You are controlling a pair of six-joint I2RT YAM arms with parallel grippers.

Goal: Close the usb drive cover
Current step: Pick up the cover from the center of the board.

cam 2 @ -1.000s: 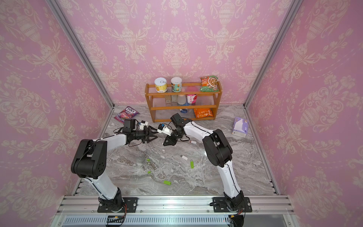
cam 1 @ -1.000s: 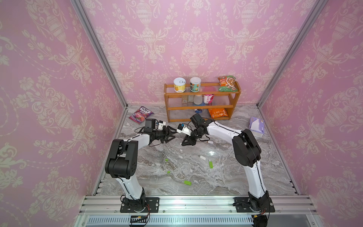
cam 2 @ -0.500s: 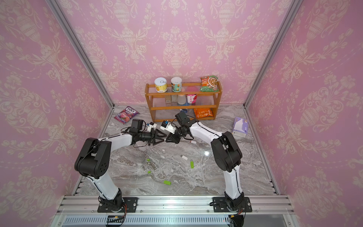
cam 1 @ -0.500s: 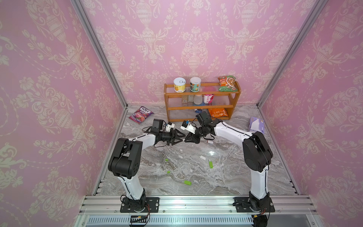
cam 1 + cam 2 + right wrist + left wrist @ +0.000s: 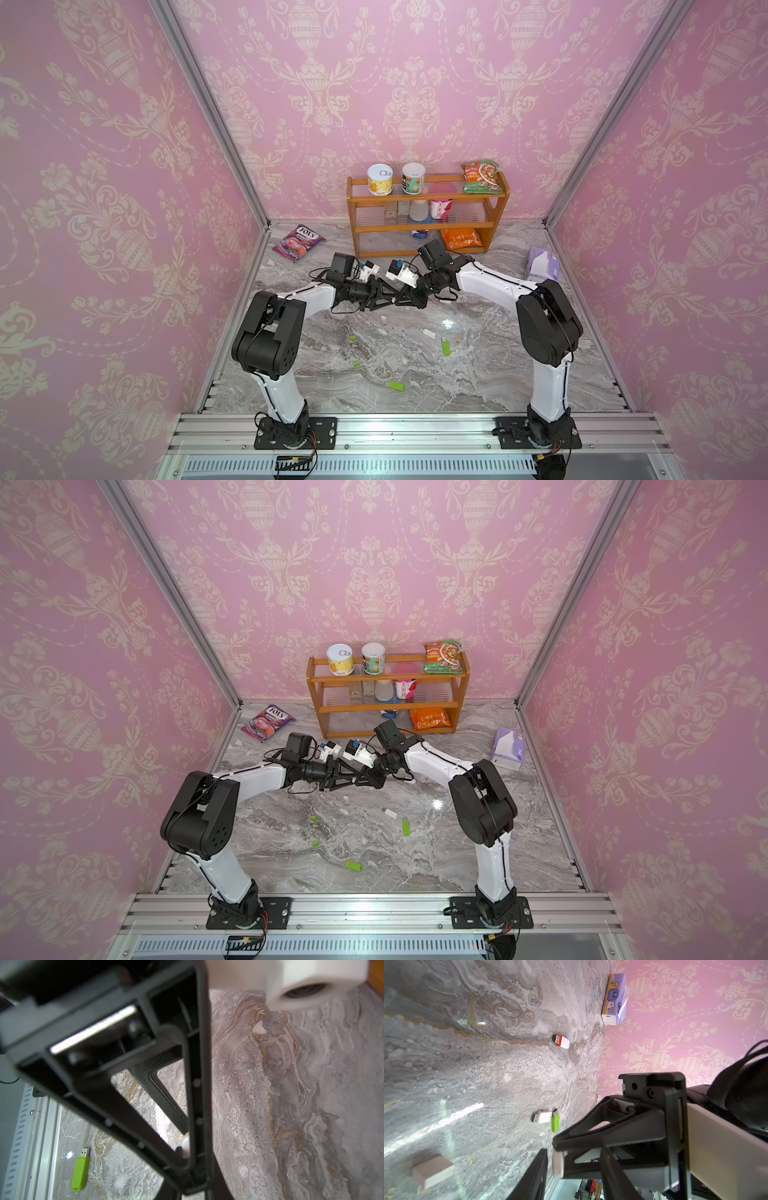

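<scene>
One second ago a small gap parted them; now the left gripper (image 5: 386, 296) and right gripper (image 5: 402, 300) meet tip to tip above the bench (image 5: 478, 374). The left gripper's jaws stand apart astride the white usb drive (image 5: 558, 1163). The right gripper is clamped on it. Only its blunt white end shows; whether it is capped cannot be told.

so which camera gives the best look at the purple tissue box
Left wrist: the tissue box looks largest there, with its printed side and the tissue sticking out. In both top views it is small, print unreadable. Right wrist misses it.
</scene>
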